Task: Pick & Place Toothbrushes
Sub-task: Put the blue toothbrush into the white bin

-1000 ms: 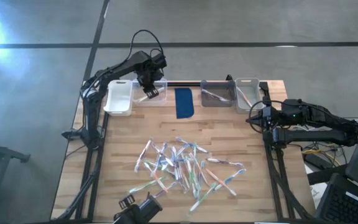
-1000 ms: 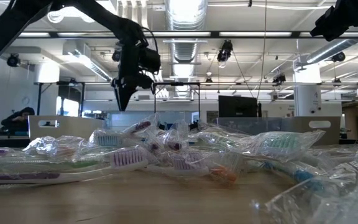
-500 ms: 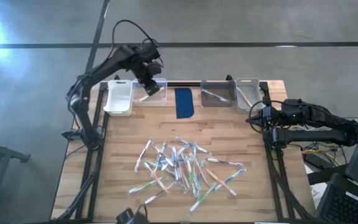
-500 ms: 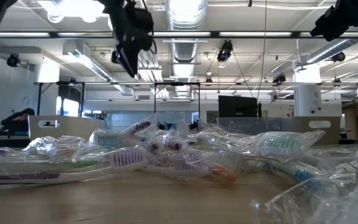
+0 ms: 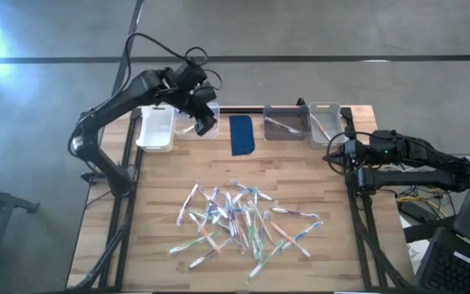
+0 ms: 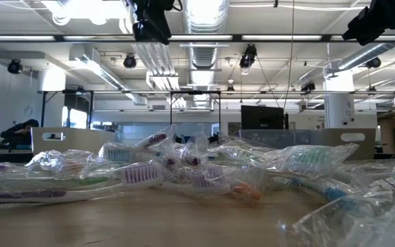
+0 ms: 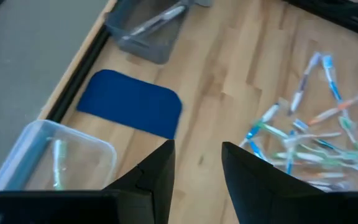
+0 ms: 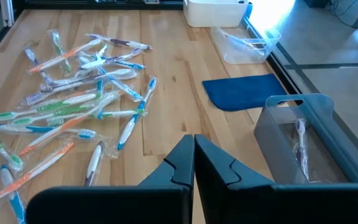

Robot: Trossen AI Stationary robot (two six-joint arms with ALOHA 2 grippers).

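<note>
Left gripper hangs over the clear bin at the table's far edge, fingers parted with nothing between them. Right gripper sits pinched shut and empty by the right edge. The toothbrushes lie in a tangled heap mid-table toward the near edge, all in crinkly wrappers. Biggest risk I'd guess: going into that pile, the fingers snag two overlapping brushes at once, or the slick wrap slips out on the lift.

No text, label, brand or number can be read anywhere.
</note>
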